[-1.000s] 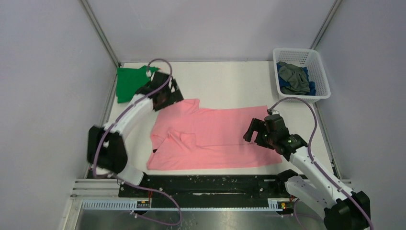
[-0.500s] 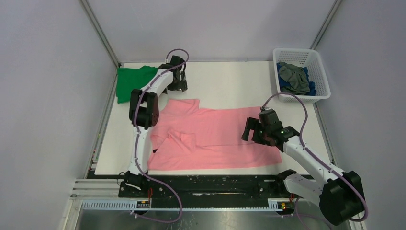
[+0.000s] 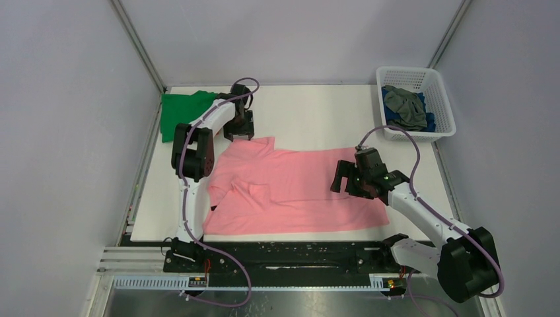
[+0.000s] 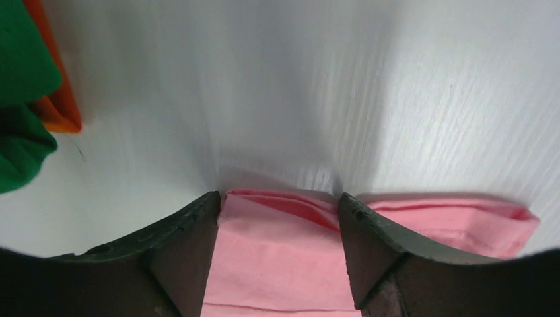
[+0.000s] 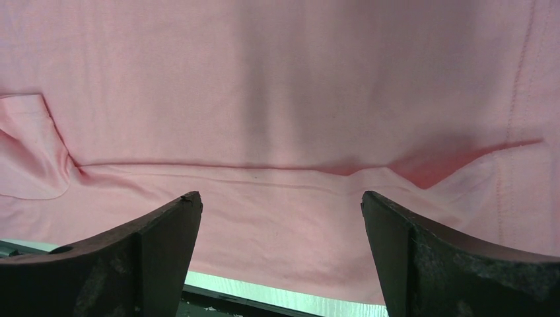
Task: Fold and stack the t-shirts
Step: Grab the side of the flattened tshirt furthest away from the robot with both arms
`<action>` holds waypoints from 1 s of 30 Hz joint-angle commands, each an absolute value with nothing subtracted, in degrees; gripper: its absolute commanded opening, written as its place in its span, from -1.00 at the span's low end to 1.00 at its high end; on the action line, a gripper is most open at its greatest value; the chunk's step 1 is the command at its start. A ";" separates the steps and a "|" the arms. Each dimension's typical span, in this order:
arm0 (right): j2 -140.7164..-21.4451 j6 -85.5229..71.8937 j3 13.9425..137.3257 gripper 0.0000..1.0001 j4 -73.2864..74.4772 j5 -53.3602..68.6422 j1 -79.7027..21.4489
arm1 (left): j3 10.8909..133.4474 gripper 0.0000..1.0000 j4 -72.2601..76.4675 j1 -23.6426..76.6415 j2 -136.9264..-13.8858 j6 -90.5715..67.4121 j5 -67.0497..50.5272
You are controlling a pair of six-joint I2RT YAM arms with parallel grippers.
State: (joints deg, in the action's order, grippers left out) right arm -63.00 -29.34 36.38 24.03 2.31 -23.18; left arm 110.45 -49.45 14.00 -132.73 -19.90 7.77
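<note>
My left tool [image 3: 238,135] is down at the far left corner of the pink shirt [image 3: 290,191], which lies spread across the middle of the white surface [image 3: 310,112] with its near left part rumpled and folded over. From the left wrist camera, that tool [image 4: 279,201] sits right at the doubled far edge of the pink shirt [image 4: 277,257]: the cloth lies between the two fingers, which stand partly apart on either side of it, and I see no pinch on it. The same edge runs on past the right-hand finger. Beyond it, in the far left corner, the green shirt [image 3: 179,113] lies on top of an orange shirt [image 4: 63,109], well apart from the tool. My right tool [image 3: 343,179] hangs over the right part of the pink shirt, fingers spread wide with nothing held; its own camera shows cloth [image 5: 284,86] filling the view and a long crease running between the fingers. The basket [image 3: 444,105] at the far right holds a grey shirt [image 3: 404,105] and a blue shirt [image 3: 429,122].
</note>
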 commanded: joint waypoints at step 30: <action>-101.78 43.39 78.69 0.99 38.90 14.25 -11.71 | 98.17 -1.00 -42.81 14.23 -119.26 -19.53 3.12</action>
State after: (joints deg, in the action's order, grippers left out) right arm -97.93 16.16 74.30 29.41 12.29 -11.73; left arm 98.80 -45.25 14.24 -123.76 -18.87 3.29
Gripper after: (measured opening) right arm 0.993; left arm 0.020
